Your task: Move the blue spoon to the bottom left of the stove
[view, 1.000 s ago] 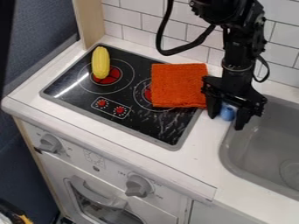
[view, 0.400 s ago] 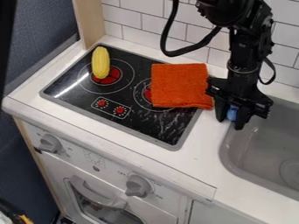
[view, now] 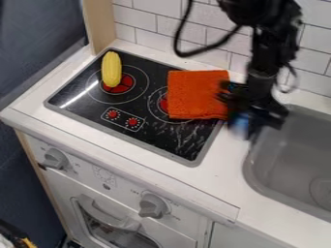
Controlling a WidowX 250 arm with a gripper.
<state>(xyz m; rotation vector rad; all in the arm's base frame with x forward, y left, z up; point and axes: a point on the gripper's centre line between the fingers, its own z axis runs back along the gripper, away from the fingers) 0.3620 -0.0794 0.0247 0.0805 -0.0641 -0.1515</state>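
My gripper (view: 244,129) is at the gap between the stove and the sink, just right of the orange cloth, and is blurred. Between its fingers is the blue spoon (view: 240,123), of which a small blurred blue part shows; the rest is hidden. The fingers are shut on it. The black stove top (view: 155,142) lies left of the gripper, with its bottom left corner towards the counter's left end.
An orange cloth (view: 196,94) covers the stove's right rear part, beside the gripper. A yellow corn cob (view: 111,69) lies on the left rear burner. The grey sink (view: 284,167) is at the right, and a tiled wall (view: 152,18) stands behind.
After a small shift right between the two earlier frames, my gripper has moved left towards the cloth, and the blue spoon has moved along with it. Corn and stove have stayed put.
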